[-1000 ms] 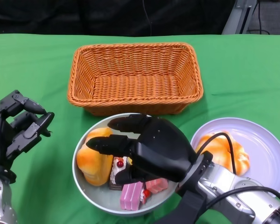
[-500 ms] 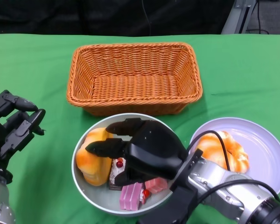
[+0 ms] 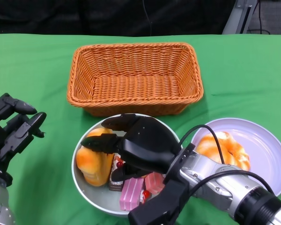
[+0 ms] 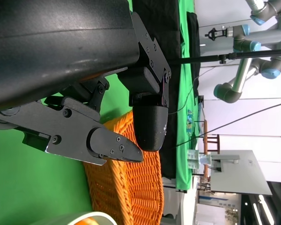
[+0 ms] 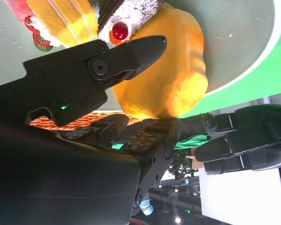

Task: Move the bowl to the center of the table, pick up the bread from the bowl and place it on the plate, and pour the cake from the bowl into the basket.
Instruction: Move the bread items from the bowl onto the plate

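The grey bowl sits in front of the wicker basket. It holds an orange bread roll on its left side and several cake pieces beside it. My right hand hovers inside the bowl with its fingers spread over the roll. In the right wrist view the fingertips lie close on either side of the bread roll, next to a cherry-topped cake; nothing is gripped. The lilac plate at the right carries another roll. My left hand stays nearly closed, left of the bowl.
Green cloth covers the table. The basket stands empty just behind the bowl, its near wall almost touching the bowl's rim. The left wrist view shows the basket's corner beyond my left hand's fingers.
My right hand has slid left across the bowl, bringing its fingers closer over the roll. My left hand has drawn back a little toward the table's left edge.
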Robot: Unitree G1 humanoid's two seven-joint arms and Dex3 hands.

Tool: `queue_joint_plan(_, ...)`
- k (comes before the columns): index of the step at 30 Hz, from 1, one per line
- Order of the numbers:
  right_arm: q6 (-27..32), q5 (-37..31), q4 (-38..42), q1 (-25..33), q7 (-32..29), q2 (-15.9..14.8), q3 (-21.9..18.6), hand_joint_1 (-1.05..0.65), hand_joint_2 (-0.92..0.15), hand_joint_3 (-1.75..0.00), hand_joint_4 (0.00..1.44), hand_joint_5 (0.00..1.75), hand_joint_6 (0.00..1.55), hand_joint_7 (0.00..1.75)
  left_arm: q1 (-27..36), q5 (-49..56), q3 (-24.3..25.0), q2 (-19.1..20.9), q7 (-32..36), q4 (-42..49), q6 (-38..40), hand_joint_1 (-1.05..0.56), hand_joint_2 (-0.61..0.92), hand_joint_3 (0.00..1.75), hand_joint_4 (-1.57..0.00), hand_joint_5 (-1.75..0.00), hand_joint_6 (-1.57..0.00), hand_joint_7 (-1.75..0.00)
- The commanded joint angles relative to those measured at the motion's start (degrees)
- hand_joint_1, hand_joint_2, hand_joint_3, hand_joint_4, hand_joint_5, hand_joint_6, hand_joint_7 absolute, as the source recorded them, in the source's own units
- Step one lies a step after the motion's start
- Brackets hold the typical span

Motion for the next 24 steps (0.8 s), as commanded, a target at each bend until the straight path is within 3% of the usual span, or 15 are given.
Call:
queue_joint_plan(1, 0.1, 1.5, 1.5, -1.9, 2.2, 0.4, 0.0, -0.55, -0.87, 0.0, 0.43, 0.0, 0.53, 0.0, -0.4, 1.1, 0.2, 1.5, 1.9, 1.1, -1.5, -0.25, 0.92, 0.1, -0.81, -1.75, -0.78, -1.45)
queue_joint_plan(9, 0.7, 2.0, 4.4, -3.6, 4.6, 1.4, 0.5, -0.51, -0.84, 0.0, 0.41, 0.0, 0.5, 0.0, -1.2, -1.7, 1.8, 1.4, -2.4, 2.2, 0.4, -0.2, 0.92, 0.11, -0.82, -1.75, -0.75, -1.52)
queue_joint_plan(13, 0.9, 1.7, 4.3, -3.2, 3.0, 1.5, 0.6, -0.53, -0.85, 0.0, 0.41, 0.0, 0.5, 0.0, -1.1, 0.3, 1.2, 1.8, -0.6, 3.1, -2.4, -0.23, 0.92, 0.1, -0.81, -1.75, -0.74, -1.53)
queue_joint_plan(24, 2.8, 2.3, -2.2, -0.4, 2.8, 0.4, -0.3, -0.53, -0.86, -0.01, 0.46, 0.02, 0.57, 0.01, -1.4, -0.8, 1.9, 1.1, -0.3, 2.6, -0.1, -0.22, 0.92, 0.09, -0.8, -1.75, -0.75, -1.53)
